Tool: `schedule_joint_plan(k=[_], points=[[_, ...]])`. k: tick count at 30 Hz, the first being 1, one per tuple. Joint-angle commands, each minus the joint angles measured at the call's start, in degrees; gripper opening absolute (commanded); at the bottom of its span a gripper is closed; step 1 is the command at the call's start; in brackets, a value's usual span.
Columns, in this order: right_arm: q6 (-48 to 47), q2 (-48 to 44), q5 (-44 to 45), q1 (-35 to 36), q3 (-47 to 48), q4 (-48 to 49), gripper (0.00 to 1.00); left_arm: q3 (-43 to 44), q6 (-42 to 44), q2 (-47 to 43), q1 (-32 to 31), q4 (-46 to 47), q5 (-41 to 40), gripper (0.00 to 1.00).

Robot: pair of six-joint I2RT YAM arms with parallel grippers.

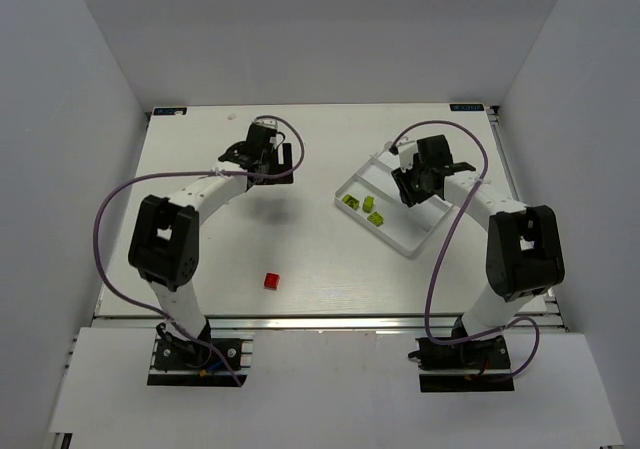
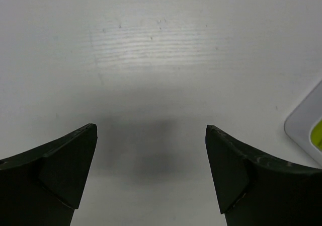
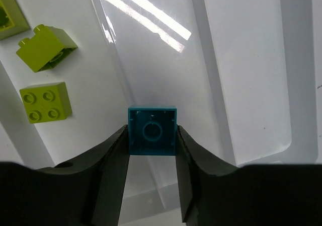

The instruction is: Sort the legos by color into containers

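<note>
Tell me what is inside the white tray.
Three lime green legos lie in one outer compartment of the tray. The right tool holds a cyan lego over the middle compartment. The floor beneath the tool is only partly hidden.

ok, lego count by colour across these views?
Lime green bricks: 3
Cyan brick: 1, held in right pincer
Red brick: 1
Total: 5
</note>
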Motion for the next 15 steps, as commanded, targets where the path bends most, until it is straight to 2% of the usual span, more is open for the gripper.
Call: schedule_joint_plan(k=[1, 2, 3, 4, 6, 11, 13, 15], points=[[0.0, 1.1, -1.4, -1.0, 4.0, -0.3, 0.49, 6.5, 1.4, 2.6, 2.3, -0.2, 2.1, 0.98], [0.0, 1.3, -1.6, -1.1, 4.3, -0.7, 0.57, 9.5, 1.8, 3.6, 3.0, -0.6, 2.2, 0.98], [0.1, 1.1, -2.3, -1.3, 4.3, -0.8, 0.60, 11.2, 2.0, 6.1, 3.1, -0.8, 2.3, 0.98], [0.3, 0.1, -2.3, -1.5, 3.8, -0.8, 0.67, 12.7, 2.3, 7.2, 3.7, -1.0, 2.3, 0.98], [0.2, -2.4, -2.2, -1.6, 3.1, 0.1, 0.72, 17.2, 3.2, 9.3, 4.2, -1.2, 2.0, 0.98], [1.8, -10.2, -3.5, -2.8, 1.4, 0.5, 0.71, 26.4, 4.9, 17.9, 5.6, -1.8, 1.3, 0.98], [4.7, -15.9, -8.1, -3.4, 1.6, -0.4, 0.68, 30.5, 6.2, 21.8, 5.6, -1.3, 1.0, 0.98], [6.9, -22.2, -16.4, -4.0, 1.6, -1.7, 0.61, 33.3, 7.2, 24.6, 5.6, -1.2, 0.3, 0.98]])
